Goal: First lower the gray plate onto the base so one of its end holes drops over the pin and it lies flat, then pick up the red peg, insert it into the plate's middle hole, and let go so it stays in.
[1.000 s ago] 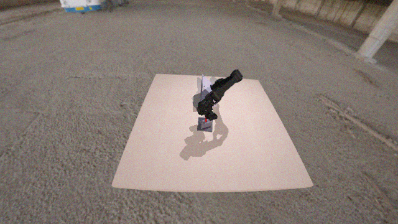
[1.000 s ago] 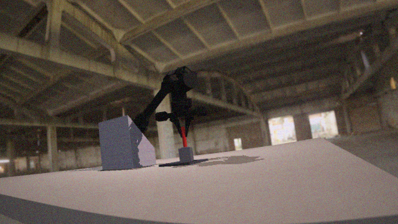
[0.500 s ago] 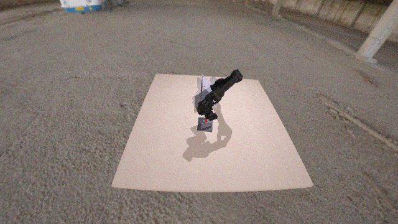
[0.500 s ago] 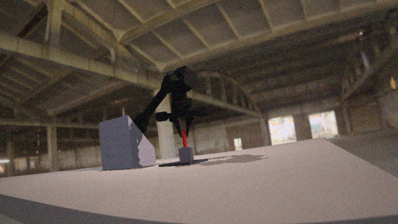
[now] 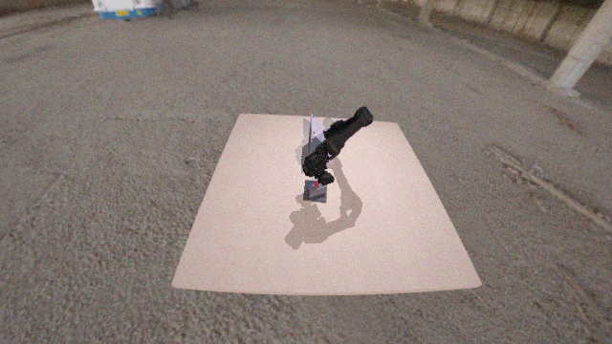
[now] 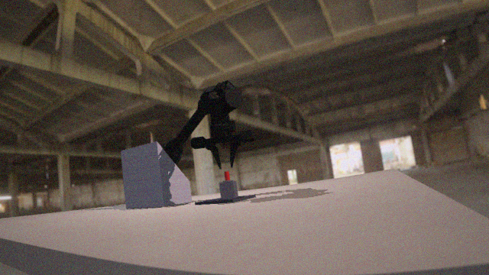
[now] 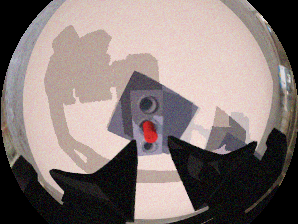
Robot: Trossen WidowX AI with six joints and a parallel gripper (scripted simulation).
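Exterior: red peg (image 5: 316, 184) (image 6: 227, 176) (image 7: 149, 132) just below open tool (image 5: 326, 179) (image 6: 226, 168) (image 7: 152, 141), w/ gap.

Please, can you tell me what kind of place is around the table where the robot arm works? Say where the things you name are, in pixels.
It looks like an old, disused factory hall or warehouse: concrete beams carry the ceiling (image 6: 244, 42), a bare round column (image 5: 585, 53) stands on rough, stained ground (image 5: 96, 143), and daylight comes through openings in the far wall.

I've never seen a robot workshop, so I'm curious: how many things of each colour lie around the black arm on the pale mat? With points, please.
Red: 1, the peg (image 5: 316, 184) (image 6: 227, 176) (image 7: 150, 132)
Gray: 3, the plate (image 7: 156, 95), base (image 5: 308, 197) (image 6: 247, 198) (image 7: 181, 112) and wedge-shaped block (image 6: 142, 177)
Total: 4
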